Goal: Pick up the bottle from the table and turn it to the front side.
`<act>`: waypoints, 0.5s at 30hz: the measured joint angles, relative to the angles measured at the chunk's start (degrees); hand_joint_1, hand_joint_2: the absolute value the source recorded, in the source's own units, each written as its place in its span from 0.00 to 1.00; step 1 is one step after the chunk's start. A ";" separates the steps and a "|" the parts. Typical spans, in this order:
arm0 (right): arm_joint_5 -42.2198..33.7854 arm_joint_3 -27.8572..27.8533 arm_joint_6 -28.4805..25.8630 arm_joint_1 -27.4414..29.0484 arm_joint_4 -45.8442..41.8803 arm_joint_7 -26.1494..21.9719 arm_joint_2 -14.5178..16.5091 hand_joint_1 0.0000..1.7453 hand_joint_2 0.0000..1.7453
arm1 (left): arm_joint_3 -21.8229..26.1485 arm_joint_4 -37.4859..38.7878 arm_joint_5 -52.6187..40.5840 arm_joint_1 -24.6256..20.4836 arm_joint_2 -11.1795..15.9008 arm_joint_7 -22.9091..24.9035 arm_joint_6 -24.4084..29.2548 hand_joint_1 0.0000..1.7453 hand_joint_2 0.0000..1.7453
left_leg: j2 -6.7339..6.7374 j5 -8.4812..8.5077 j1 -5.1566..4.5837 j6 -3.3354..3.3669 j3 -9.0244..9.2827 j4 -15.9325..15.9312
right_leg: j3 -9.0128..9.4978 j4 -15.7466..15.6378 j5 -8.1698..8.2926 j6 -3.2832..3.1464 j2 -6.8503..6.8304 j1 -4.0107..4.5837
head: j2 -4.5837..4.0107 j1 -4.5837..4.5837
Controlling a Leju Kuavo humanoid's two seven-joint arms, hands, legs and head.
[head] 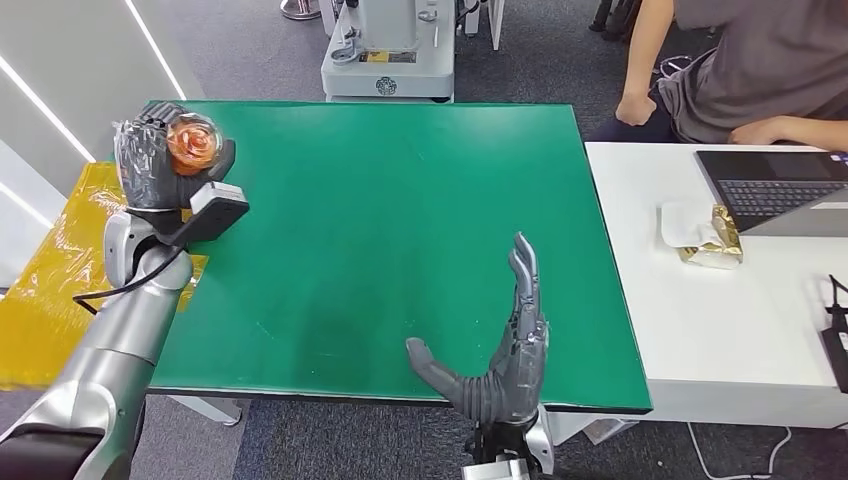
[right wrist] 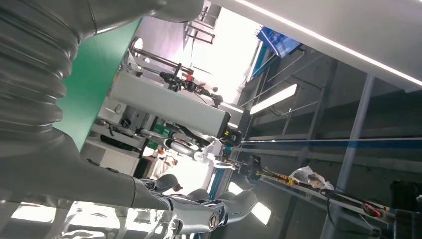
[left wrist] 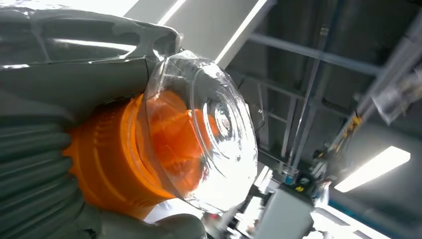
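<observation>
The bottle (head: 192, 143) is gripped in the left hand (head: 160, 160), lifted off the green table (head: 400, 200), its top pointing upward at the head camera. The right hand (head: 505, 350) is held apart, fingers spread and empty.

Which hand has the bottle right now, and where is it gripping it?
The left hand holds the bottle, fingers wrapped around its body, with the clear end and orange inside facing the head camera. The right hand holds nothing, open over the table.

You have the whole green table (head: 400, 200) free to cross; only your hands stand over it, the right at its near edge and the left at its far left corner.
</observation>
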 joint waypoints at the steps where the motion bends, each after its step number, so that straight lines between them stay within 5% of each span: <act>1: -0.15 0.07 0.00 0.09 0.04 0.00 0.00 0.00 1.00 | -1.02 1.45 -4.24 -0.38 0.34 2.09 1.58 1.00 1.00 | 0.00 0.00 0.00 0.00 0.00 0.00 | 0.00 0.00 0.00 0.00 0.00 0.00 | 0.00 0.00; 5: -0.43 0.13 -0.01 0.50 0.25 0.00 0.00 0.00 1.00 | -4.47 5.59 -10.88 -0.97 1.43 6.03 3.32 1.00 1.00 | 0.02 0.00 0.01 0.00 0.00 -0.01 | -0.02 0.01 0.00 -0.01 0.02 0.00 | 0.00 0.01; 15: -0.43 0.18 -0.01 0.64 0.53 0.00 -0.01 0.00 1.00 | -6.68 9.57 -11.43 -2.16 2.30 6.23 3.52 1.00 1.00 | 0.01 0.00 0.01 0.00 0.00 -0.02 | -0.03 0.02 0.00 -0.01 0.02 0.01 | 0.00 0.01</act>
